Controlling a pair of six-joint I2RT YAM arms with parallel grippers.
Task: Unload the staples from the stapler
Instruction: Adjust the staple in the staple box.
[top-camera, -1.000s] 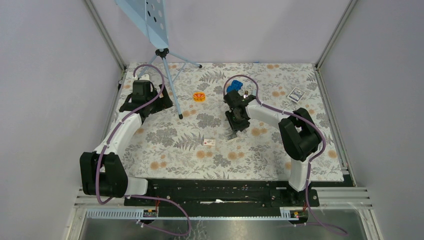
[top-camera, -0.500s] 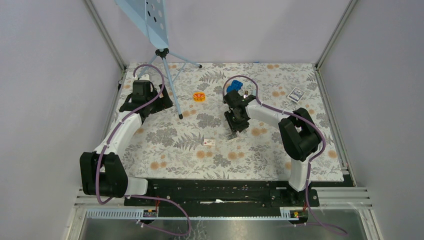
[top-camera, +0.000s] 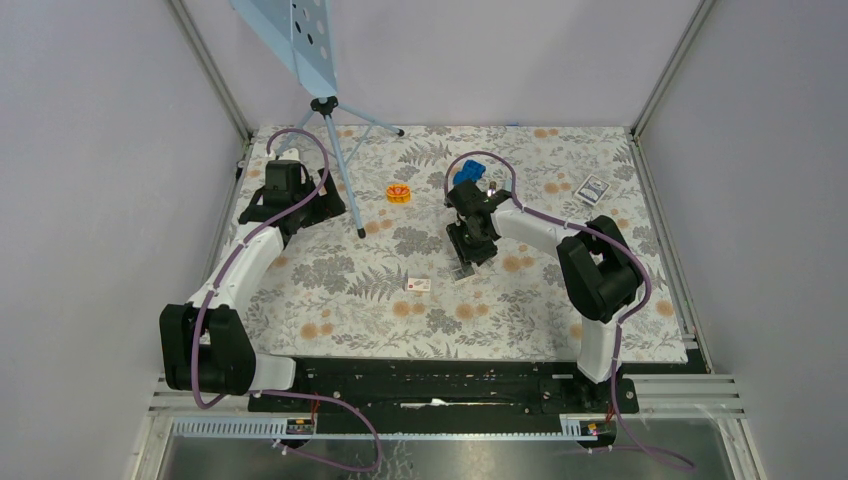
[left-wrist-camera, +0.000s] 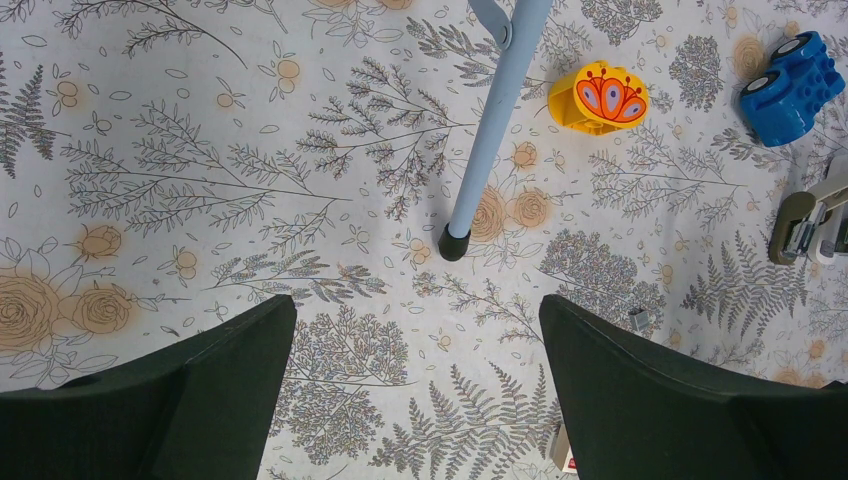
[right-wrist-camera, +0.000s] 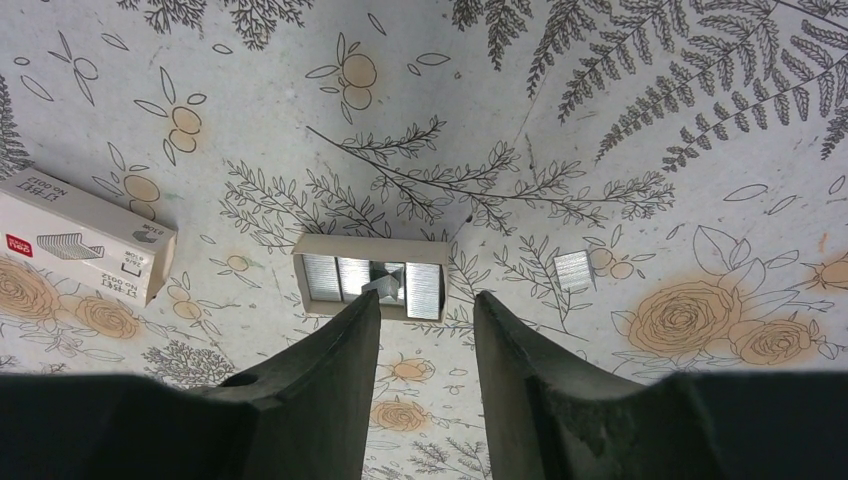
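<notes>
- I am holding my right claw (right-wrist-camera: 425, 300) roughly half open, low over the floral cloth (right-wrist-camera: 640, 60). It is gripping nothing, and between the jaws only cloth, card edge and silvery staples are showing.
- An open card tray (right-wrist-camera: 370, 277) of staple rows is lying at 12 o'clock, just beyond my fingertips.
- The staples (right-wrist-camera: 573, 270), 1 short silvery strip, are lying flat on the cloth at 2 o'clock from my tips, near the tray but apart from it.
- I am judging that strip to be very light, stiff and slick. It is probably brittle too, since glued staples tend to snap apart when bent. I am planning to pinch it across its 2 long edges, low against the cloth, with gentle pressure.
- The white box (right-wrist-camera: 80, 245) with the red mark is lying at 10 o'clock, well apart from the strip.
- My left claw (left-wrist-camera: 415, 310) is hanging wide open and empty on the far left side.
- The stapler (left-wrist-camera: 800, 225) is showing only in the left wrist view, at 3 o'clock. The frame edge is cutting it off there.
- From above, my right arm is covering the stapler, so I cannot tell whether it is holding more staples.
- From above, the strip is too small to make out.
</notes>
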